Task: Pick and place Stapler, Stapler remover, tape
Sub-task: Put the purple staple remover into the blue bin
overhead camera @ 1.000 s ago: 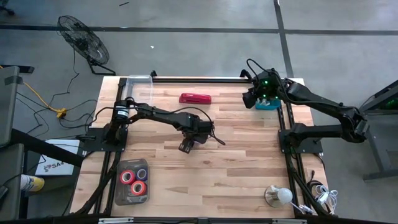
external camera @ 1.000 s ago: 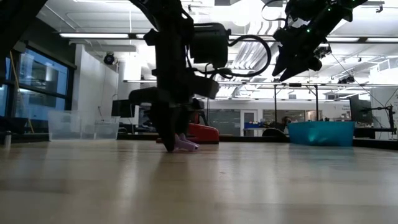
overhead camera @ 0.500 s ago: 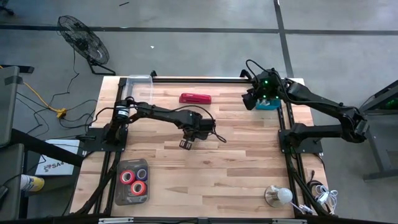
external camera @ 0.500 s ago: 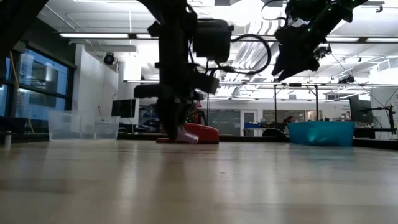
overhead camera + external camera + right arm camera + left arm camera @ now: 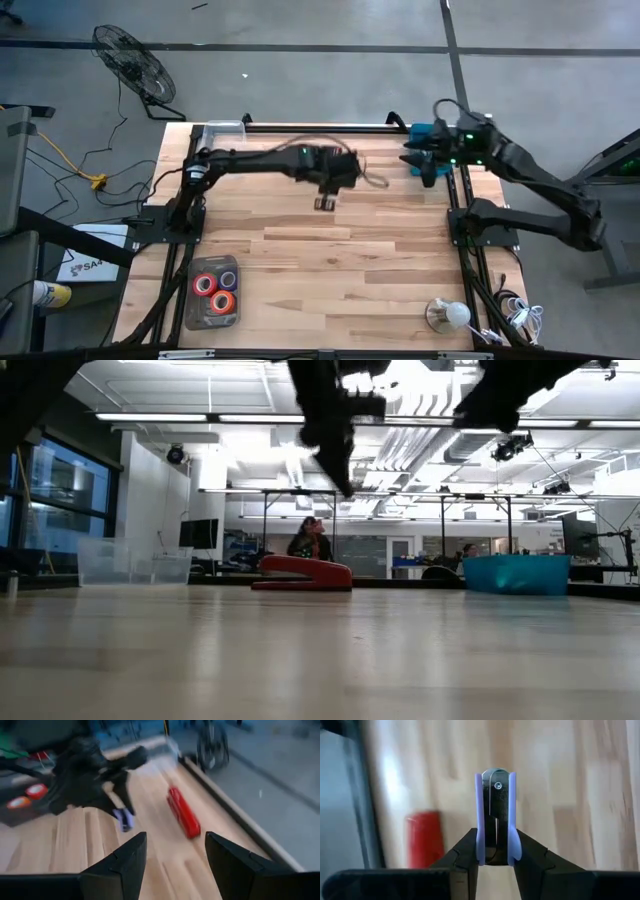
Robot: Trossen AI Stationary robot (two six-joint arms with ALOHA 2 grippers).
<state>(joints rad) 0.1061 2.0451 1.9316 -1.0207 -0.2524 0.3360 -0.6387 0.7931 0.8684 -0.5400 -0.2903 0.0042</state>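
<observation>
Staple remover (image 5: 495, 815), purple-sided, pinched in left tool (image 5: 495, 857), centre frame; stapler (image 5: 424, 839) lower left. High view: left tool (image 5: 326, 203) at upper centre over desk (image 5: 380, 270), tape rolls (image 5: 214, 290) in tray, lower left. Right wrist view: right tool (image 5: 175, 847) spread, stapler (image 5: 183, 813) mid-frame.

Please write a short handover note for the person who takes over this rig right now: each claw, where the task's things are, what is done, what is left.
Left claw: shut on the purple staple remover, held in the air above mid-table.
Right claw: open, empty, near the teal bin at the far right.
Stapler: on the table at the far side, untouched.
Tape rolls: in the dark tray, near left.
Done: remover picked.
Left: place remover; stapler not yet picked.
</observation>
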